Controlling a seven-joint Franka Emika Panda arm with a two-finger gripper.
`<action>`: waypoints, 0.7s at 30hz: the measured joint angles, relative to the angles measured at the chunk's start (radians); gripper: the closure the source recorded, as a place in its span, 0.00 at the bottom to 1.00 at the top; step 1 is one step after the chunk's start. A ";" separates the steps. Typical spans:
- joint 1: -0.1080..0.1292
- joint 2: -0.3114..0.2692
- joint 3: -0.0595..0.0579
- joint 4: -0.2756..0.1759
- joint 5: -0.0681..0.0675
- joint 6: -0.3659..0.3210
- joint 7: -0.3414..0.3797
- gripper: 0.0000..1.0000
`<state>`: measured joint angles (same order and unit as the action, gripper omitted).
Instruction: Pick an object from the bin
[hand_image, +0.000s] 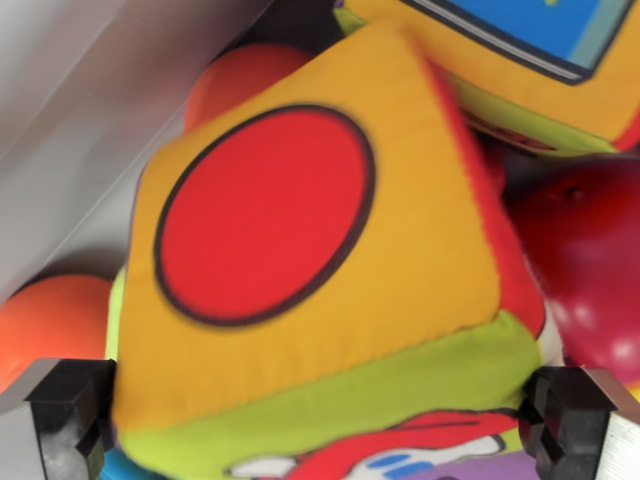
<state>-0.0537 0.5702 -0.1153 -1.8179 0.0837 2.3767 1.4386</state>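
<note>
Soft fabric cube, orange face with a black-ringed red circle (310, 270): fills the middle of the wrist view, lying in the bin between the claw's (320, 420) two black fingertips (70, 405), which stand spread at either side of its green lower face; contact cannot be told. Grey bin wall (90, 90): upper left. Orange balls (55, 325): left and behind. Dark red glossy ball (590, 260): right. Second fabric cube, blue-faced (520, 60): top right.
</note>
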 joint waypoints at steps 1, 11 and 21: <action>0.000 0.004 0.000 0.000 0.001 0.004 0.000 0.00; 0.000 0.011 0.001 0.000 0.003 0.014 -0.002 1.00; -0.001 0.012 0.001 0.000 0.003 0.015 -0.002 1.00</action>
<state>-0.0543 0.5822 -0.1141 -1.8179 0.0864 2.3913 1.4365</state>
